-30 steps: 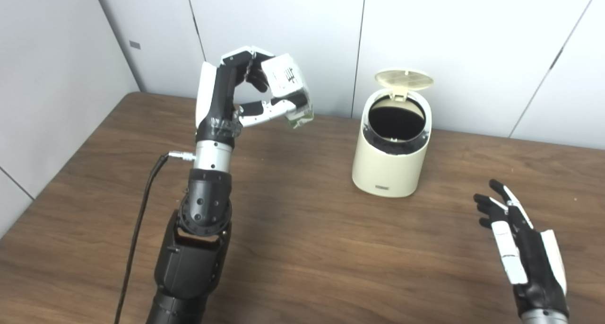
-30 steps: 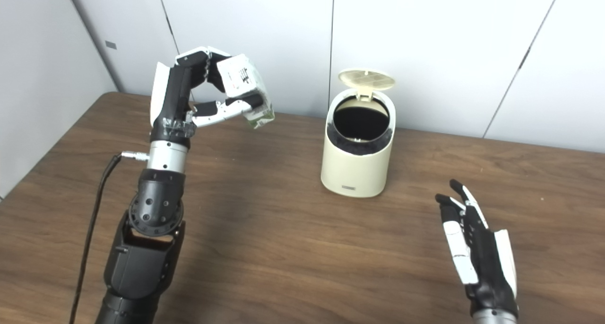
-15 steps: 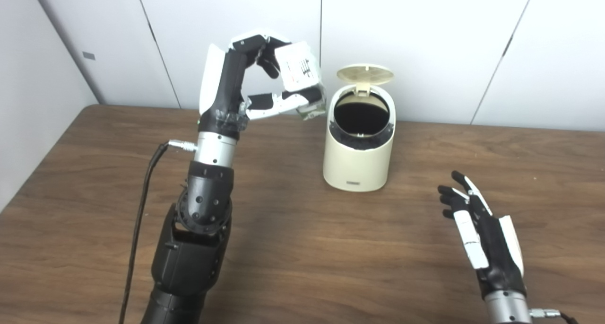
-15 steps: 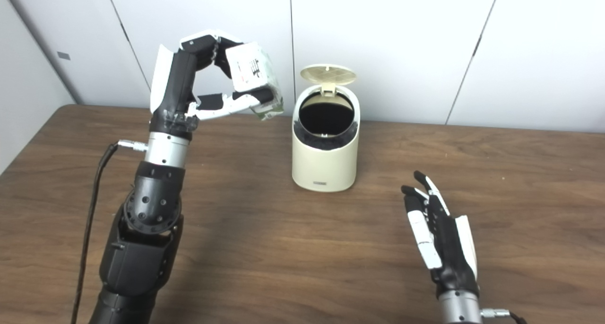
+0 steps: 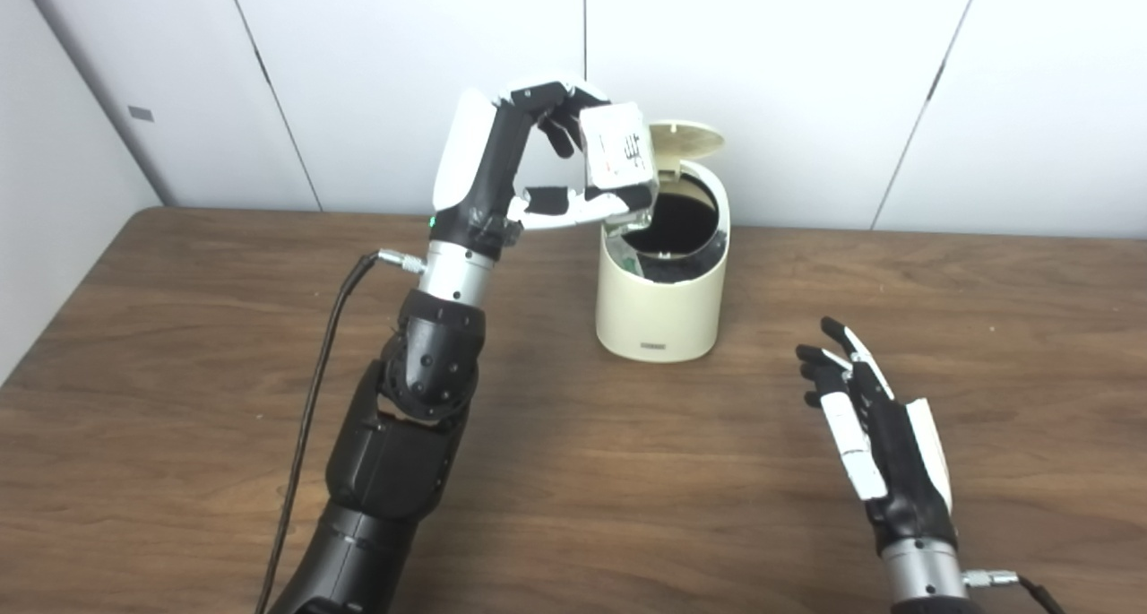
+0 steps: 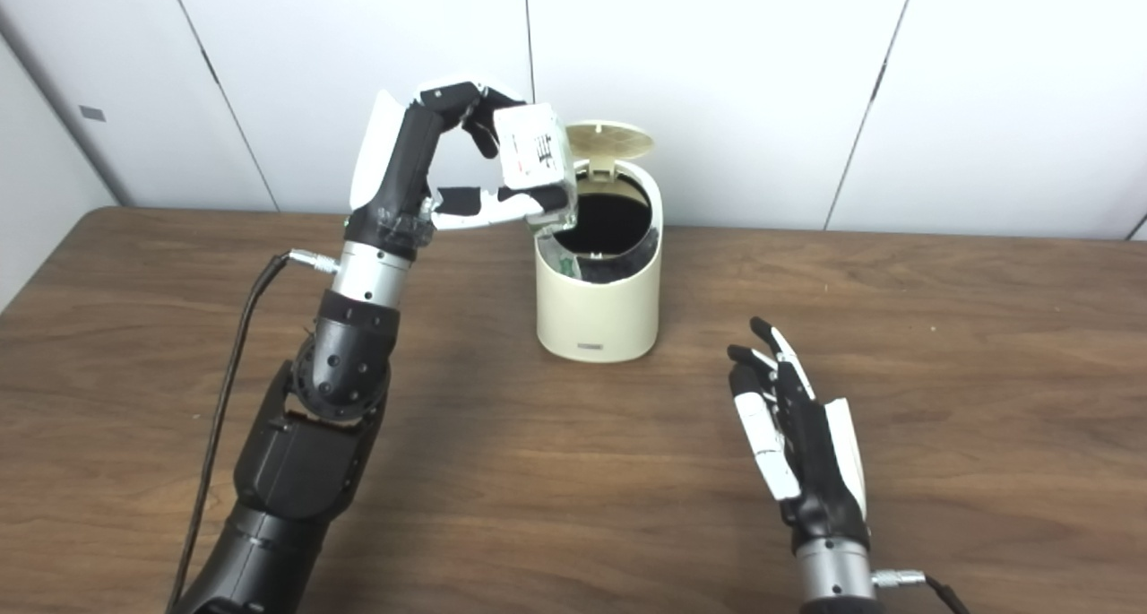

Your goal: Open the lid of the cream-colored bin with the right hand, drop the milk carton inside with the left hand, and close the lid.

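The cream-colored bin (image 5: 659, 305) stands on the brown table near the wall, its round lid (image 5: 685, 136) tipped up at the back and its dark mouth showing. My left hand (image 5: 529, 179) is raised beside the bin and shut on the white milk carton (image 5: 616, 152), which hangs tilted over the bin's left rim. The same carton (image 6: 536, 152) and bin (image 6: 596, 305) show in the right eye view. My right hand (image 5: 874, 435) is open and empty, fingers spread, low over the table in front and right of the bin.
The wooden table (image 5: 179, 327) stretches to the left and front edges. White wall panels stand right behind the bin. A black cable (image 5: 318, 363) hangs from my left wrist down along the forearm.
My left hand has carried the carton rightward from well left of the bin to over its left rim. The camera has also shifted. The right hand stays open in about the same pose.
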`<action>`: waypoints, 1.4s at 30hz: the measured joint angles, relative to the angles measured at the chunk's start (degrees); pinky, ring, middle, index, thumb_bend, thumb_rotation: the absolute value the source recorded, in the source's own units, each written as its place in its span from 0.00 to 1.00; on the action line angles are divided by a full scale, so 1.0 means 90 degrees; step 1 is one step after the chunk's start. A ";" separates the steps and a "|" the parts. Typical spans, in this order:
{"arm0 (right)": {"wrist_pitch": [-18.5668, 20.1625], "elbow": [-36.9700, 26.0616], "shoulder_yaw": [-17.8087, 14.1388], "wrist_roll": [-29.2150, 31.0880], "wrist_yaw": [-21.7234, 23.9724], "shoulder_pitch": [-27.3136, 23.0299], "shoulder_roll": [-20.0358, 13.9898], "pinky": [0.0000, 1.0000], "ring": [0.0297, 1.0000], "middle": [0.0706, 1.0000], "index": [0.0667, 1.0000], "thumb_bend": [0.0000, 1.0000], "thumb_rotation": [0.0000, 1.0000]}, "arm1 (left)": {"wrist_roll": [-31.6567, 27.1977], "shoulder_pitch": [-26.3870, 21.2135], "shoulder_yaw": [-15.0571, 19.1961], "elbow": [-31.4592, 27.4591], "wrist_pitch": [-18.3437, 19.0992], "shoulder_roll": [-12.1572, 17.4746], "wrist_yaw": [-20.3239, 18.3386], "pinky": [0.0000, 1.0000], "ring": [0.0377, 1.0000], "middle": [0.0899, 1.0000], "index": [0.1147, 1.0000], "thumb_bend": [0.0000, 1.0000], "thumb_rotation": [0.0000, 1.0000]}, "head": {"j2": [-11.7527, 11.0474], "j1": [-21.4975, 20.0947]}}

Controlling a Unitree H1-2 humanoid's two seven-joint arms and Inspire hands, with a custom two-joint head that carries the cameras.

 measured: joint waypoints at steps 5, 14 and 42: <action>-0.0011 0.0012 0.0054 -0.0043 -0.0036 -0.0007 0.0024 0.70 0.76 0.78 0.91 0.52 1.00 | 0.0194 -0.0003 -0.0101 0.0397 -0.0560 0.0034 0.0019 0.40 0.42 0.46 0.41 0.50 0.00 | 0.0019 -0.0058; -0.0002 0.0006 0.0193 -0.0284 -0.0036 -0.0007 0.0086 0.71 0.75 0.78 0.91 0.54 1.00 | 0.0526 -0.0162 -0.0712 0.0734 -0.1094 0.0314 0.0812 0.42 0.42 0.48 0.40 0.50 0.00 | 0.0078 -0.0166; 0.0412 -0.0442 0.0319 -0.0549 0.0190 0.0002 0.0238 0.78 0.77 0.77 0.90 0.48 1.00 | 0.1045 -0.0660 -0.2365 0.1841 -0.1228 0.1137 0.3297 0.42 0.43 0.46 0.39 0.48 0.00 | 0.0303 -0.0244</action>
